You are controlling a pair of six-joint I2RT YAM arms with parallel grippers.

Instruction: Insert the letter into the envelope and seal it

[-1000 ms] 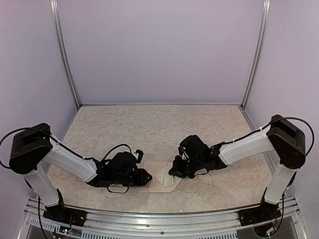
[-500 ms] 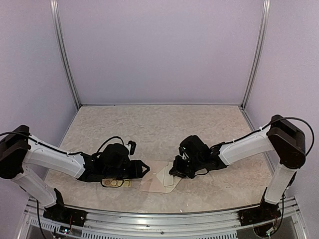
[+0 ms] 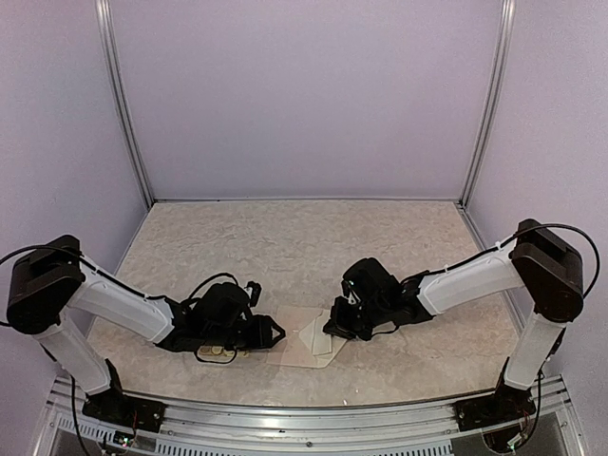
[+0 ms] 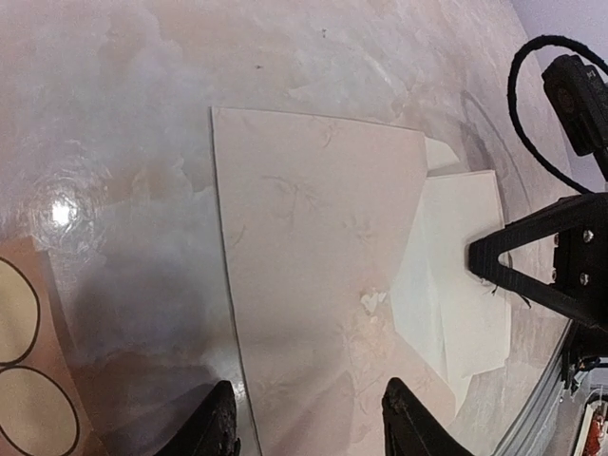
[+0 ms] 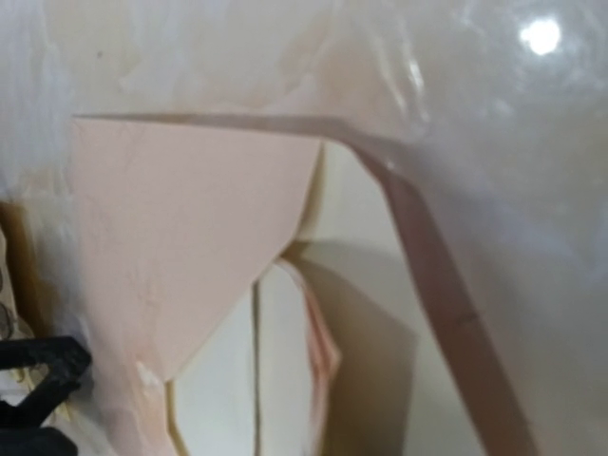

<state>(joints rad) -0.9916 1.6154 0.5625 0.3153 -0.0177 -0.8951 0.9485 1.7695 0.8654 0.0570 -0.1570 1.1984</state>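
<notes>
The pinkish-beige envelope [image 3: 290, 350] lies flat near the table's front, between my two grippers. The cream letter [image 3: 321, 339], folded, sticks out of its right side. In the left wrist view the envelope [image 4: 313, 266] fills the middle and the letter [image 4: 461, 285] lies to its right. My left gripper [image 3: 277, 332] is open and empty, its fingertips [image 4: 217, 426] low over the envelope's left end. My right gripper [image 3: 332, 330] is down on the letter's end; one black finger [image 4: 503, 261] touches the paper. The right wrist view shows envelope [image 5: 180, 228], letter [image 5: 214, 399] and a raised pink edge, with a black finger at the bottom left.
A small sheet of round stickers [image 3: 220, 351] lies just left of the envelope, partly under my left wrist; it also shows in the left wrist view [image 4: 24, 380]. The table is pale marbled [image 3: 304, 247], with purple walls around it and a metal rail along the front.
My left gripper has shifted slightly to the left and opened wider. The right arm has not moved.
</notes>
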